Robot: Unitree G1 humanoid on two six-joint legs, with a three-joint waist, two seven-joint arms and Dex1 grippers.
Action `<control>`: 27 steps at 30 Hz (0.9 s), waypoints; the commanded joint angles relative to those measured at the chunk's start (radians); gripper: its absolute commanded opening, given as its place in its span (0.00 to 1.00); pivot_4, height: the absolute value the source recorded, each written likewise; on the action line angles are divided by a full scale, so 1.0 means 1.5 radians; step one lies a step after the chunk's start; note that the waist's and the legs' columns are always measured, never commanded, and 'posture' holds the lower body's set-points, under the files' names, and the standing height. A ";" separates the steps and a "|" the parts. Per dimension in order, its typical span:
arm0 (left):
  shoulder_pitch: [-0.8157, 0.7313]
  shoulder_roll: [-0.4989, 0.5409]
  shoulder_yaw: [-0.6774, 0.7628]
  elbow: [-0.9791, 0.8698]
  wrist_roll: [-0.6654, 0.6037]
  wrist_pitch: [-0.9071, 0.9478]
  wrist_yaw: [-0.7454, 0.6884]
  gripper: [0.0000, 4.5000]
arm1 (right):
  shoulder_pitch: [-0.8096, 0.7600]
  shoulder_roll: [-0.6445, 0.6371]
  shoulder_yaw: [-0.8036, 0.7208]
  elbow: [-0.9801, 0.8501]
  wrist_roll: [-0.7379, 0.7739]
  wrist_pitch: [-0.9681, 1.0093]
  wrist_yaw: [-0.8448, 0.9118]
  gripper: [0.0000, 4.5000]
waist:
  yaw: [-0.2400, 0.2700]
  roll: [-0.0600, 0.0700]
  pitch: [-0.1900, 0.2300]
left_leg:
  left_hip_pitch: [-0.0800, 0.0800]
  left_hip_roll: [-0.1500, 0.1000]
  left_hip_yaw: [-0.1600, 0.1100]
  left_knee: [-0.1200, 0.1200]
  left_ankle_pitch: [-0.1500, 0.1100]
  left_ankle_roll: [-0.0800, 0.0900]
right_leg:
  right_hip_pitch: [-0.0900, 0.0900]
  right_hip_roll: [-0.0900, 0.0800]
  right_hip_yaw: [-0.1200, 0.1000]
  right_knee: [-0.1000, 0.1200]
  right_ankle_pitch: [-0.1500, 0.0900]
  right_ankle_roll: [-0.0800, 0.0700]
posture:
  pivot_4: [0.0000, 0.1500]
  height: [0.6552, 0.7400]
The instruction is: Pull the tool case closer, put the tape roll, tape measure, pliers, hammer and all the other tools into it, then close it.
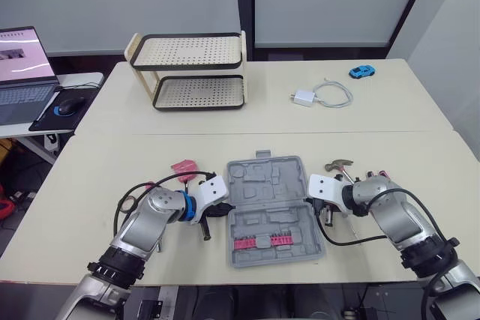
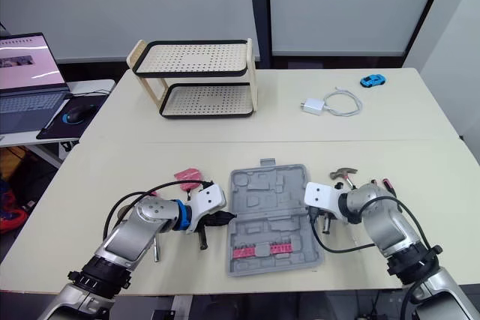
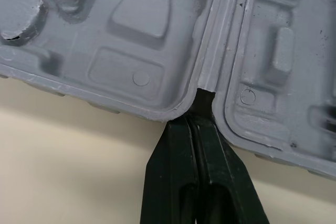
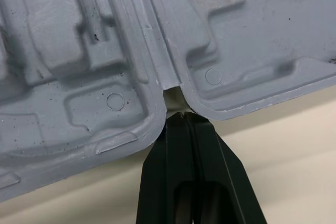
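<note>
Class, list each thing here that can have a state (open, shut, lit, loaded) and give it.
tool case: open, laid flat.
left gripper: fingers shut, at the case's hinge notch.
right gripper: fingers shut, at the opposite hinge notch.
laptop: open, screen lit.
rack: both shelves bare.
hammer: outside the case.

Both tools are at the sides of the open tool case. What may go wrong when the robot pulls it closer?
1. The left tool and right tool are shut, tips only in the hinge notches of the tool case; they may slip out.
2. The hammer lies close beside the right arm, which may knock it away.
</note>
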 commanded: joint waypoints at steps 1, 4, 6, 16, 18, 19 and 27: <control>0.023 -0.017 -0.064 -0.046 -0.014 0.012 -0.035 0.00 | 0.024 0.011 0.020 -0.083 0.032 0.016 0.012 0.00 | 0.000 0.000 0.000 | 0.000 0.000 0.000 0.000 0.000 0.000 | 0.000 0.000 0.000 0.000 0.000 0.000 | 1.00 1.00; 0.035 -0.009 -0.069 -0.061 -0.009 0.015 -0.040 0.00 | 0.042 0.010 0.019 -0.120 0.037 0.046 0.013 0.00 | 0.000 0.000 -0.001 | 0.000 0.000 0.000 0.000 0.000 0.000 | 0.000 0.000 0.000 0.000 0.000 0.000 | 1.00 1.00; 0.043 -0.007 -0.072 -0.073 -0.009 0.021 -0.043 0.00 | 0.059 0.005 0.021 -0.148 0.037 0.066 0.016 0.00 | 0.000 0.000 -0.001 | 0.000 0.000 0.000 0.000 0.000 0.000 | 0.000 0.000 0.000 0.000 0.000 0.000 | 1.00 1.00; 0.057 0.016 -0.079 -0.094 -0.001 0.033 -0.048 0.00 | 0.115 -0.004 0.029 -0.224 0.043 0.123 0.009 0.00 | 0.000 0.000 -0.003 | 0.001 0.000 0.000 0.000 -0.001 0.001 | 0.001 0.000 0.000 0.000 0.000 0.000 | 1.00 1.00; 0.056 0.023 -0.079 -0.093 0.001 0.033 -0.052 0.00 | 0.122 -0.005 0.031 -0.234 0.043 0.130 0.008 0.00 | 0.000 0.000 -0.003 | 0.001 0.000 0.000 0.000 -0.001 0.001 | 0.001 0.001 0.000 0.000 0.000 0.000 | 1.00 1.00; 0.056 0.026 -0.079 -0.093 0.000 0.033 -0.054 0.00 | 0.126 -0.005 0.032 -0.241 0.044 0.136 0.009 0.00 | 0.000 0.000 -0.003 | 0.001 0.000 0.000 0.000 -0.001 0.001 | 0.001 0.001 0.000 0.000 0.000 0.000 | 1.00 1.00; 0.078 0.050 -0.091 -0.118 0.000 0.038 -0.068 0.00 | 0.168 -0.020 0.038 -0.283 0.043 0.159 0.008 0.00 | 0.000 -0.001 -0.004 | 0.001 0.001 0.000 0.000 -0.001 0.001 | 0.001 0.001 0.000 0.000 0.000 0.000 | 1.00 1.00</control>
